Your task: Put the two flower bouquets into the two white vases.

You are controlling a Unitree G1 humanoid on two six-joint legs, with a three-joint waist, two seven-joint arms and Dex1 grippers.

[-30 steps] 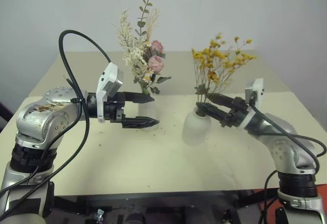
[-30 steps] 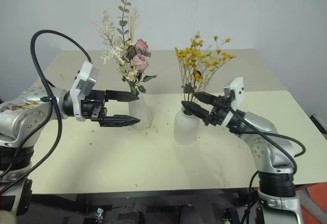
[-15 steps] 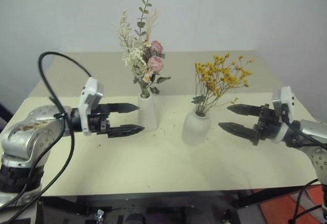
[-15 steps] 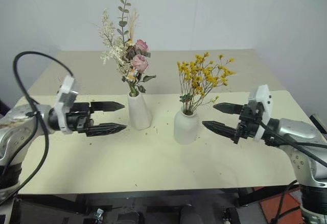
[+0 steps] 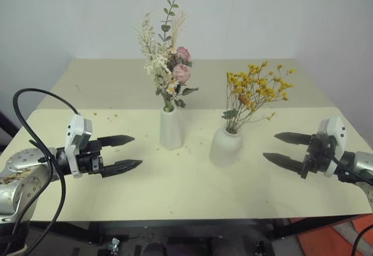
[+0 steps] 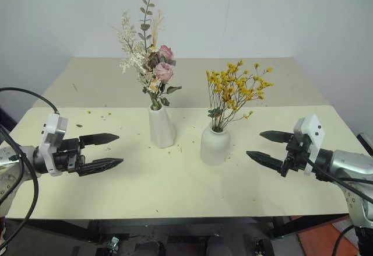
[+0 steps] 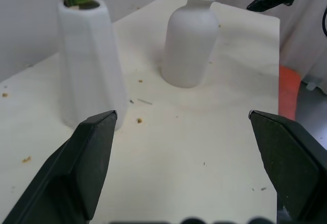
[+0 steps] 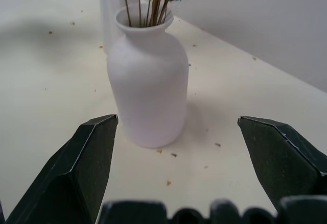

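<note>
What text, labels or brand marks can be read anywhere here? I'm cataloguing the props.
None: no readable text, label, number or sign stands on the tall white vase, the squat white vase, either bouquet, the table or the grippers.

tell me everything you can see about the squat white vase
The squat white vase is matte, ceramic-looking, with a rounded body, a narrow neck and a flared lip. It stands upright on the cream table, right of the tall vase and apart from it. Thin brown stems of the yellow bouquet sit in its mouth. Neither end effector touches it.
</note>
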